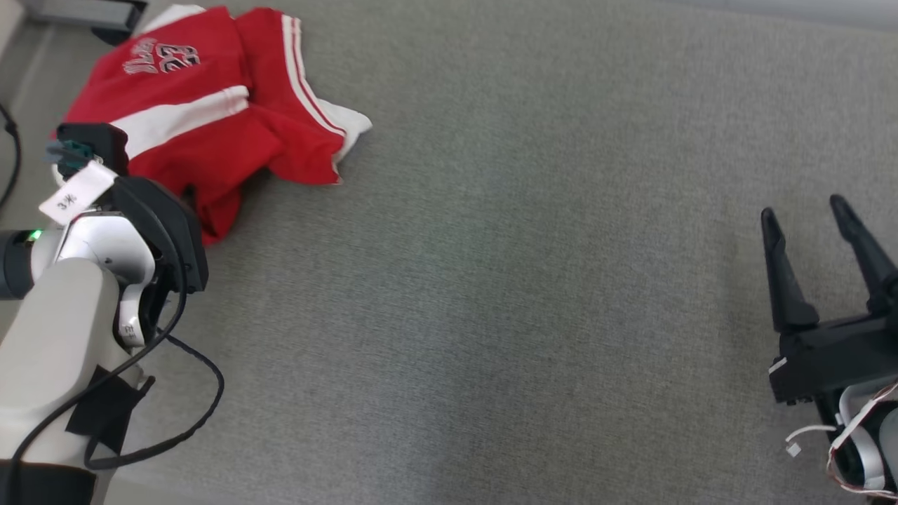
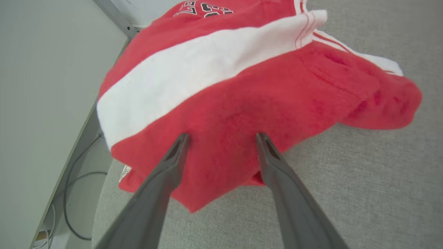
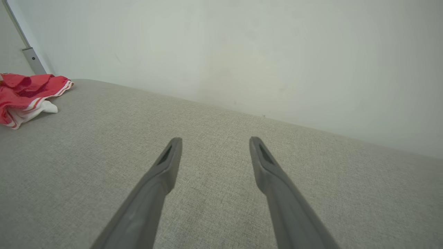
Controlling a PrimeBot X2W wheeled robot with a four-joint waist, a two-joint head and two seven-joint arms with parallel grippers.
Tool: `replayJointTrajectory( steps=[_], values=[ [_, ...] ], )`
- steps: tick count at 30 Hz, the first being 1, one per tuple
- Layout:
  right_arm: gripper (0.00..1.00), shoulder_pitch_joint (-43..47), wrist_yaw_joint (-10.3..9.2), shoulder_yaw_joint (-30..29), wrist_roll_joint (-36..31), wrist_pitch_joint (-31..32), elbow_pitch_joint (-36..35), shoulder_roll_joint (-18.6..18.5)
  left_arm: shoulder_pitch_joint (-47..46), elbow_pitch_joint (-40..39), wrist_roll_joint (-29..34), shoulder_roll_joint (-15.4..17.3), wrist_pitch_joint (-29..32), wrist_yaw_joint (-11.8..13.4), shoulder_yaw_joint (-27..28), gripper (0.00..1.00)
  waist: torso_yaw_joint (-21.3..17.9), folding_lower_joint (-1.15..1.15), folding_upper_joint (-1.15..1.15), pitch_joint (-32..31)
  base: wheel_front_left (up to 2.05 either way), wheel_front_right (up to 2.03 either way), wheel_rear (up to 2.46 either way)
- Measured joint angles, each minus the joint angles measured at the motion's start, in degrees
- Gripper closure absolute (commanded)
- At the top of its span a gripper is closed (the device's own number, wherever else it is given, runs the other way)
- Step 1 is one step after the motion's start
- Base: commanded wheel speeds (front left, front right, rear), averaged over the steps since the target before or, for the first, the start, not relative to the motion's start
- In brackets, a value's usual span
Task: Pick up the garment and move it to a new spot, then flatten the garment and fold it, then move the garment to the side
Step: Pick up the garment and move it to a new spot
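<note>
Far left, near: pale left arm [image 1: 63,330], with a white paper tag [image 1: 76,193] near the wrist and a loose black cable [image 1: 175,421] looping off it, stretched toward the far left corner of the grey surface [image 1: 526,280].

At the end of that arm: left gripper [image 2: 223,136], fingers spread wide, nothing between them, tips over the near red edge of the garment [image 2: 242,103]. Touching the cloth or just above it: cannot tell.

In that far left corner, by the left edge: the garment, crumpled, red with a broad white band, thin white stripes and dark lettering, a white-edged flap pointing right. Past the edge, down on the floor: thin dark cables [image 2: 69,186].

Across the middle: plain grey woven cloth of the surface.

Near right: right gripper [image 1: 803,210], also wide open and holding nothing, fingers pointing away over the cloth, well apart from the garment. Beyond the far edge: a pale wall [image 3: 242,52].
</note>
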Motion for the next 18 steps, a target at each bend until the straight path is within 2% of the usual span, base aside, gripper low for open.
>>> replayJointTrajectory(
  steps=[7, 8, 9, 10, 18],
  values=[
    [0.0, -0.8, 0.0, -1.7, -0.5, 2.3, -3.0, -0.5, -2.3, 3.5, 2.4, 0.5, 3.5, 0.0, 0.2, 0.0, -2.0, -0.01, 0.0, 4.4, 0.0, 0.0, 0.0],
    [0.0, -0.8, 0.0, -2.0, -0.5, 2.6, -3.3, -0.6, -2.8, 3.7, 2.7, 0.4, 3.9, 0.0, 0.3, 0.52, -2.3, -0.01, 0.0, 4.9, 0.0, 0.0, 0.0],
    [0.0, -0.8, -0.01, -2.4, -0.7, 3.0, -3.7, -0.6, -3.1, 3.9, 2.9, 0.4, 4.2, 0.0, 0.3, 0.62, -2.5, -0.01, 0.0, 5.4, 0.0, 0.0, 0.0],
    [0.0, -0.7, 0.0, -2.6, -0.9, 3.1, -4.1, -0.6, -3.3, 4.2, 3.1, 0.3, 4.4, 0.0, 0.3, 1.0, -2.7, -0.01, 0.01, 5.8, 0.0, 0.0, 0.0],
    [0.0, -0.7, -0.01, -3.8, -1.1, 4.7, -4.7, -0.5, -5.1, 6.1, 4.5, -2.7, 5.6, 0.1, 1.8, 1.0, -2.3, -0.01, 0.01, 7.1, 0.0, 0.0, 0.0]
  ],
)
